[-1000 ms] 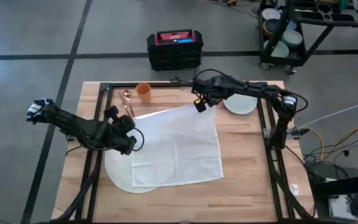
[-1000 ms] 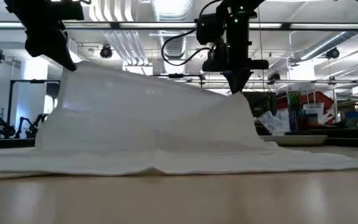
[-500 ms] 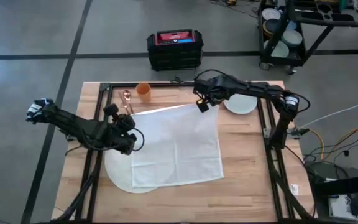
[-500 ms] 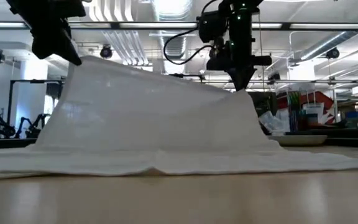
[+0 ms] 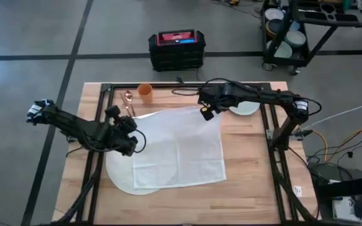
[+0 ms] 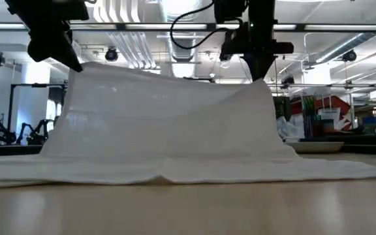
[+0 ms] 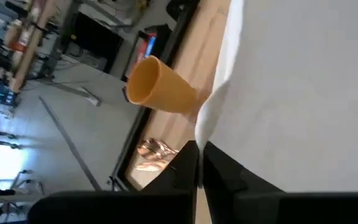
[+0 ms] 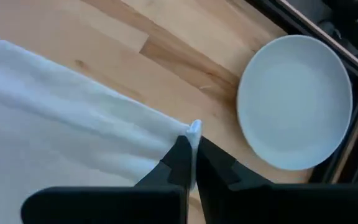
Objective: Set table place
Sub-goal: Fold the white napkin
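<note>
Cloth: a big white cloth [image 5: 178,147] lies over the middle of the table [image 5: 244,157]; its 2 far corners are held up in the air; its near part lies flat on the wood
Left gripper: the left gripper [image 5: 132,125] is clenched on the far left corner of the cloth; it is up off the table; in its wrist view the 2 fingers [image 7: 219,171] pinch the cloth edge
Right gripper: the right gripper [image 5: 204,113] is clenched on the far right corner of the cloth; in its wrist view the corner sticks up between the fingers [image 8: 180,158]
Place: the round white mat [image 5: 119,177] peeks out from under the near left part of the cloth
Plate: the pale plate [image 5: 249,108] sits at the far right of the table, just beside the right gripper
Cup: an orange cup [image 5: 145,91] stands at the far edge, left of the middle
Spoon: a shiny copper spoon [image 5: 129,100] lies just left of the cup
</note>
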Tool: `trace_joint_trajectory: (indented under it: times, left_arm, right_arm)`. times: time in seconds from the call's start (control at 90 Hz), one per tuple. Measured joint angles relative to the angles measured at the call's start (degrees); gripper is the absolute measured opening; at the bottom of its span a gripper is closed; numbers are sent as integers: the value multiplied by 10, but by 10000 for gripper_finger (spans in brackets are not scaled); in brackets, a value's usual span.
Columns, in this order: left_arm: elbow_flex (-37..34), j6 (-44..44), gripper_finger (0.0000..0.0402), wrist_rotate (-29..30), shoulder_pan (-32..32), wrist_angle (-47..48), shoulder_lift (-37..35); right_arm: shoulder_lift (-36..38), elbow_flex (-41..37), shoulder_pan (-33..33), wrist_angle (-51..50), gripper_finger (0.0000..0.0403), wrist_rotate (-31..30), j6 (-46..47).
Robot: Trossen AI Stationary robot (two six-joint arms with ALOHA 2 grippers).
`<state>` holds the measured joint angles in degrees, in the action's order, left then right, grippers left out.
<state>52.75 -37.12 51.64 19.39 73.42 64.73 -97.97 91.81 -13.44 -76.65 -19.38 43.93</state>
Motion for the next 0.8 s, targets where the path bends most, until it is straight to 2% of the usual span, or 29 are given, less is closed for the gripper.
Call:
trace_joint_trajectory:
  times: [0.256,0.522,0.8]
  left_arm:
    - [0,-1,3,-73,0,-1,0]
    - [2,-48,3,-106,0,-3,-3]
    - [43,-71,3,-134,0,-5,-11]
  right_arm:
    - [0,0,50,-34,0,3,33]
    - [0,0,93,-71,0,3,57]
    - [1,0,125,-73,0,16,68]
